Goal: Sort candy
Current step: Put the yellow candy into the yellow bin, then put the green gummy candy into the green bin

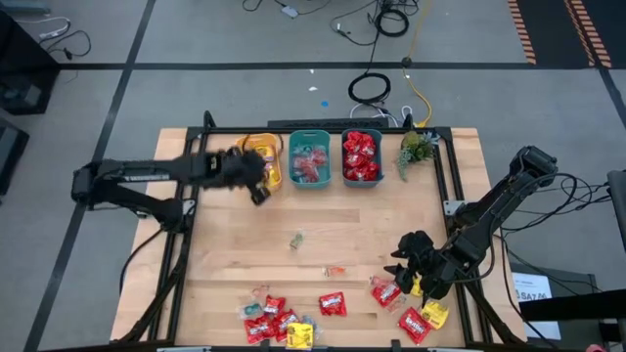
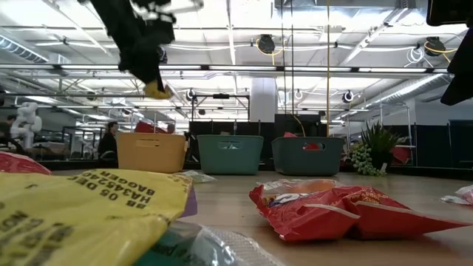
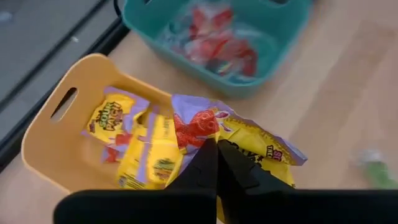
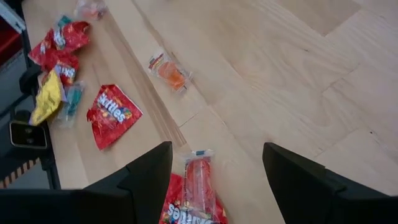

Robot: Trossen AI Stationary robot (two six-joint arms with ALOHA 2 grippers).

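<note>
While the left gripper (image 3: 216,163) pinches a yellow candy packet (image 3: 261,140) above the yellow bin (image 3: 46,134), the right gripper (image 4: 214,165) hangs wide over red candy (image 4: 114,115) near the table's front edge; more candy lies scattered there.

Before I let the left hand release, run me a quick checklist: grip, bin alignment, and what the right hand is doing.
1. Left hand shut on a yellow packet: ok.
2. Bin match: yellow bin already holds yellow packets; middle teal bin holds small clear-wrapped pieces: ok.
3. Packet over the yellow bin: not ok; in the left wrist view it hangs at the rim nearest the teal bin, partly over bare table.
4. Height above the bin: ok; the low view shows the left hand raised above the bin tops.
5. Right hand open, over a red packet near the table's front edge, holding nothing: ok.
6. Arms clear of each other: ok, far apart in the high view.
</note>
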